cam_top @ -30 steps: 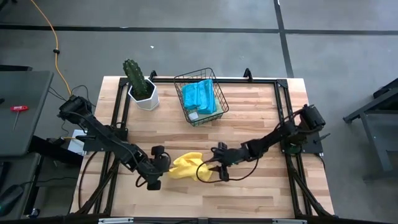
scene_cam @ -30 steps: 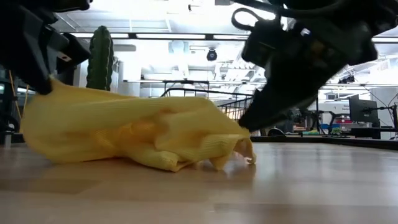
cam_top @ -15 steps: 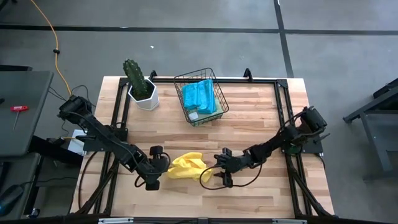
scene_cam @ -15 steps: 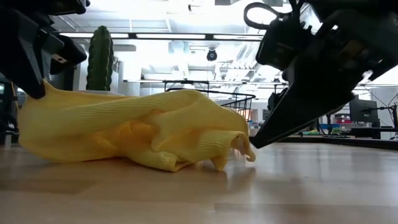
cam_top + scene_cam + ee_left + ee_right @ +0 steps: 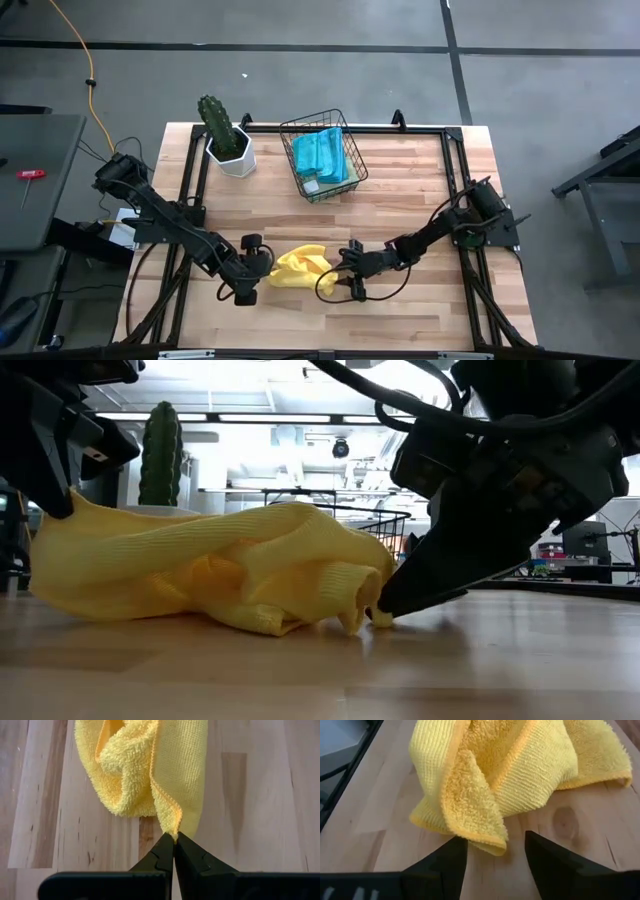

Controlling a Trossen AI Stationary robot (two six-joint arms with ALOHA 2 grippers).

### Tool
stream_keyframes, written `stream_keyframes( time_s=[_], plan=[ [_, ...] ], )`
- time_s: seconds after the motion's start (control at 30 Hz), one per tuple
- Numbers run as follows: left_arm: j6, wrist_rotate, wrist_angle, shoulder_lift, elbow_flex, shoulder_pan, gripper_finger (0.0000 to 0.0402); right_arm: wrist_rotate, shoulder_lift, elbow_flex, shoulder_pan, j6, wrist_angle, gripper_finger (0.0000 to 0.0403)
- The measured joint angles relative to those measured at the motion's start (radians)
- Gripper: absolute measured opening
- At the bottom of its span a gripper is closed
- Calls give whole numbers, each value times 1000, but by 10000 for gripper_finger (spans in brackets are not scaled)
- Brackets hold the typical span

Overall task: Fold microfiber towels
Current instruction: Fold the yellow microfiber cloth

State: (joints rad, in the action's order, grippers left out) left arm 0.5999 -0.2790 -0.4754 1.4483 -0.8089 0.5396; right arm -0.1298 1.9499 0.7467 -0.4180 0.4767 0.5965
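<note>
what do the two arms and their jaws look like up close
Both arms are dark, near-black jointed links, each trailing a looping black cable. The left gripper ends in two slim black jaws tapering to fine points, with small notches on the inner edges. The right gripper has broader black jaws with angled tips. A few pale markings show.

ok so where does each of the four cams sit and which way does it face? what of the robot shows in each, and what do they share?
High: above the table, straight down; both arms, yellow towel, wire basket, cactus.
Low: at table-top height, level across into the room; towel, right gripper at its edge.
Left wrist: looks past the shut fingers of the left gripper, pinching a towel corner.
Right wrist: looks past the open fingers of the right gripper, a towel fold between them.
Shared: all four show the yellow towel.
</note>
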Motion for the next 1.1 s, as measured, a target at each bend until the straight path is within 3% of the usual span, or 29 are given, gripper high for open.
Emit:
stream_keyframes(
  time_s=[0.17, 0.37, 0.6, 0.73, 0.87, 1.1],
  plan=[
    [0, -1, -8, 0, 0, 0, 0, 6, 1, 0, -1, -7, -5, 148],
    [0, -78, -16, 0, 0, 0, 0, 60, -36, 1, -1, -15, -102, 16],
    [-12, -121, -31, -11, 0, 0, 0, 70, -207, -2, -37, -56, -314, 3],
    [-28, -160, -70, -32, -30, 2, 0, -29, -345, -2, -78, -55, -478, 2],
    [-82, -275, -188, -62, -130, 20, 0, -136, -484, 45, -112, -71, -686, 1],
    [-222, -462, -427, -124, -368, 27, 0, -369, -591, 322, -127, -119, -1157, 0]
  ],
)
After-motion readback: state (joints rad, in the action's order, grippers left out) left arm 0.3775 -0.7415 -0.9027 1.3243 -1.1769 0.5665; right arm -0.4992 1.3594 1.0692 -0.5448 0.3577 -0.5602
